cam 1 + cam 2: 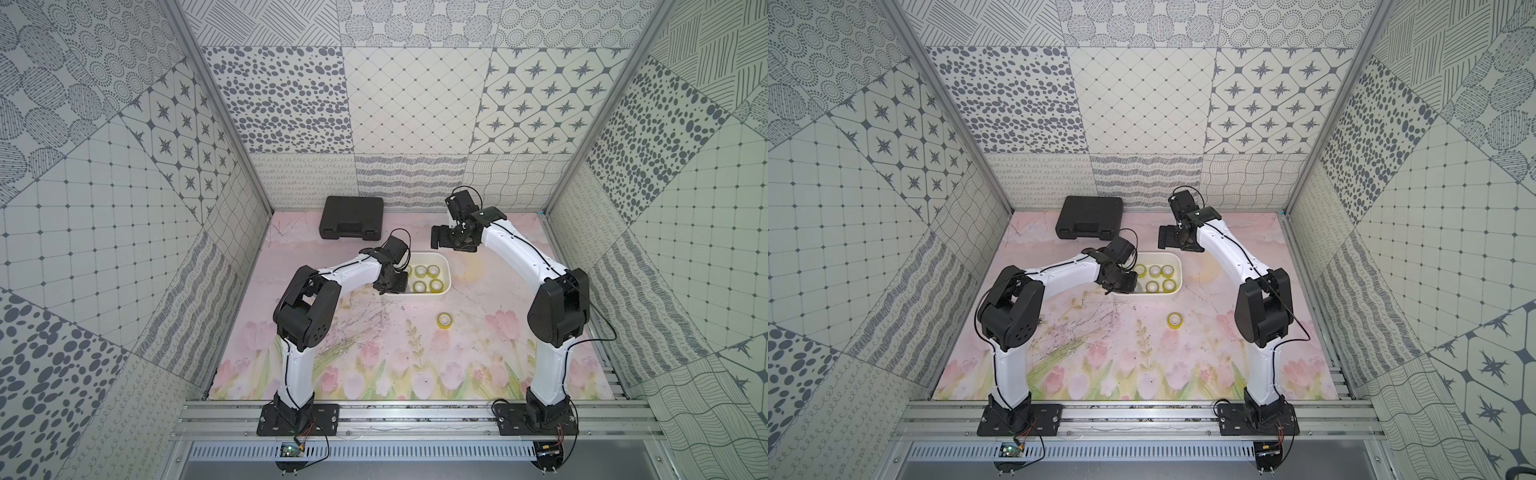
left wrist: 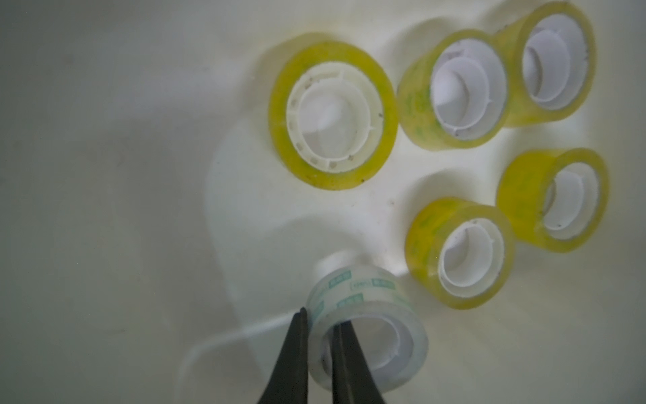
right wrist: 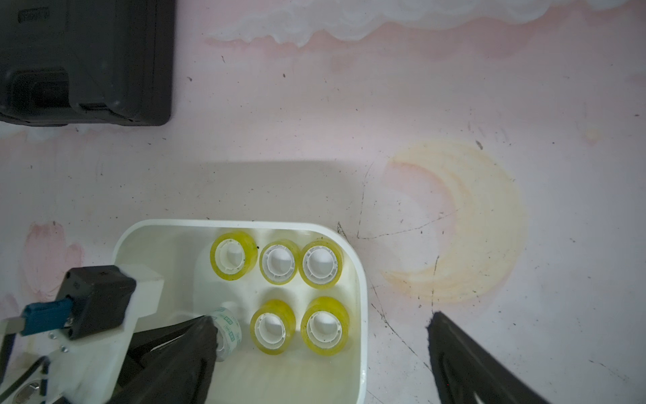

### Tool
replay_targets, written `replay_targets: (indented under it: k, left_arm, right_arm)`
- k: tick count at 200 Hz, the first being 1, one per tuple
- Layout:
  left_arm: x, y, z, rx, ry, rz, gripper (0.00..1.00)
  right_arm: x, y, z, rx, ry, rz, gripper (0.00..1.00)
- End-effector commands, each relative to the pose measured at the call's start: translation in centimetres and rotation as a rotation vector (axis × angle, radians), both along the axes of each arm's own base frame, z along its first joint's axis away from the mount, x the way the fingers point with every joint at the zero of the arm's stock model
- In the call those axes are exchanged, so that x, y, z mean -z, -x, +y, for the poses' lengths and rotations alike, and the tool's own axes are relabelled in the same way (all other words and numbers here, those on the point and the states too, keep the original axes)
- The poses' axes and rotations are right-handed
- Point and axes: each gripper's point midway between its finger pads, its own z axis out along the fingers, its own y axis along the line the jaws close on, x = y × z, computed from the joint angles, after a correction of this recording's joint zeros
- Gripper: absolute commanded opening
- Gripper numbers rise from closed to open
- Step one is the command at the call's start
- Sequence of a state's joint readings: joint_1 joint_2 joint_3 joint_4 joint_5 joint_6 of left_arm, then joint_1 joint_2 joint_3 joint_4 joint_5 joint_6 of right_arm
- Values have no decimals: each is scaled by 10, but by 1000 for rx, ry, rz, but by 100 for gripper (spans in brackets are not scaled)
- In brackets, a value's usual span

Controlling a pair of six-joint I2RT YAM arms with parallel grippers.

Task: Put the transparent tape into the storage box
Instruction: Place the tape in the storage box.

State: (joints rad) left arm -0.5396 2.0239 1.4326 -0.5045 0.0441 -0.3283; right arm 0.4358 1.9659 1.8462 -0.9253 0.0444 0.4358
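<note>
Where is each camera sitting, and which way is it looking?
Top views: high up behind the robot, looking down on the flowery mat, both arms, the black hard-shell case and white plastic storage tub.
Left wrist: on the left arm, looking down into the tub; the left pincer pinches a greyish-clear tape roll.
Right wrist: on the right arm, looking down at tub, case and mat; both fingers of the open right pincer show.
Shared: both wrist views show five yellowish tape rolls.

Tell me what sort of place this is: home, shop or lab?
Most likely a purpose-built robot test booth: patterned panels on an aluminium frame enclose three sides, the left arm and right arm are bolted to a rail, and the floor is a printed floral mat.
</note>
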Motion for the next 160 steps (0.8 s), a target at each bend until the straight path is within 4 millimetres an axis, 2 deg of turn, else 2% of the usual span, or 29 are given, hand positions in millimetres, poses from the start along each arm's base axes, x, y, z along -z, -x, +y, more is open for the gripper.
replay_targets:
  k: [1,40,55,86,160]
  left_arm:
    - [5,0,-6,17,-8,10,0]
    - [9,-2,-6,2,-16,14,0]
    - [8,-3,-6,0,-17,12,11]
    - [3,-5,-8,-1,-8,-4,23]
    - [-18,-10,-19,1,54,-62,25]
  right_arm:
    - [-14,0,-1,3,-29,-34,97]
    - [-9,2,-4,3,-30,-23,97]
    - [-10,2,-5,4,-32,-24,96]
    - [-10,2,-5,0,-35,-23,96]
    - [-12,2,-2,-9,-50,-28,97]
